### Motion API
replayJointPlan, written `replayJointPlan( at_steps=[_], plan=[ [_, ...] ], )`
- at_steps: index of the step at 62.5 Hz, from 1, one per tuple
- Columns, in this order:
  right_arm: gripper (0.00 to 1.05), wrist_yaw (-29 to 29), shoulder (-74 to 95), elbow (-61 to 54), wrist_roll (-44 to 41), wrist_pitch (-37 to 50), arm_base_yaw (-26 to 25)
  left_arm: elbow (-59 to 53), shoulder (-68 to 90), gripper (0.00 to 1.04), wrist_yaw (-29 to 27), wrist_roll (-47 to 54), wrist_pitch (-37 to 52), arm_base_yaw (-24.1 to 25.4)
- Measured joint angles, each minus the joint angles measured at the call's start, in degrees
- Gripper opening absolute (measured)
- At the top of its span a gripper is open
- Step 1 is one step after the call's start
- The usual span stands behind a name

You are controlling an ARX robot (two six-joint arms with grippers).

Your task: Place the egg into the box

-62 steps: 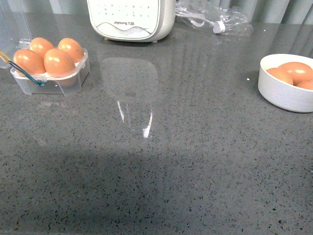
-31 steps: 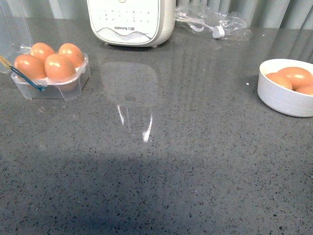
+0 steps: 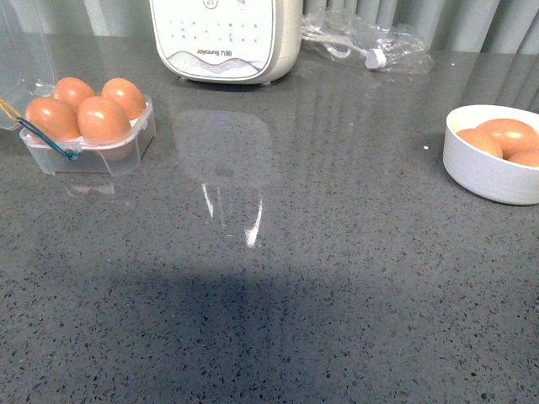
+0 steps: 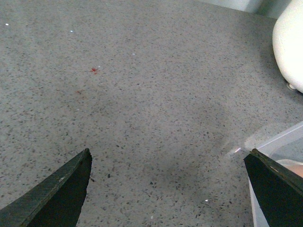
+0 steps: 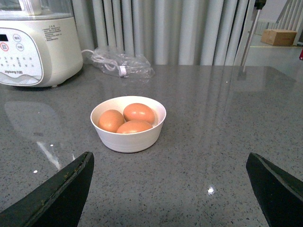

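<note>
Grey speckled counter [image 3: 337, 278]. Far left on it, clear box [image 3: 126, 150], lid up, four eggs [image 3: 103, 118] filling all cells. Far right, white bowl [image 3: 484, 175] holding three more eggs [image 5: 137, 112]. At back, white appliance [image 3: 227, 34] and plastic bag [image 3: 370, 38]. Left gripper [image 4: 168, 152] over bare counter, box corner just beside one finger, jaws spread wide, nothing held. Right gripper [image 5: 169, 155] facing bowl, apart from it, jaws likewise spread wide, empty.
</note>
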Motion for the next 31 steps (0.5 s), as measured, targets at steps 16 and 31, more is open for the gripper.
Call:
replayJointPlan(
  at_steps=[16,31],
  plan=[
    [0.97,0.0,0.0,0.0,0.0,0.0,0.0,0.3,1.2,0.98,-1.5,-1.7,0.2,-4.9],
    [0.97,0.0,0.0,0.0,0.0,0.0,0.0,1.7,1.1,0.98,-2.9,-3.0,-0.7,-12.5]
  ],
)
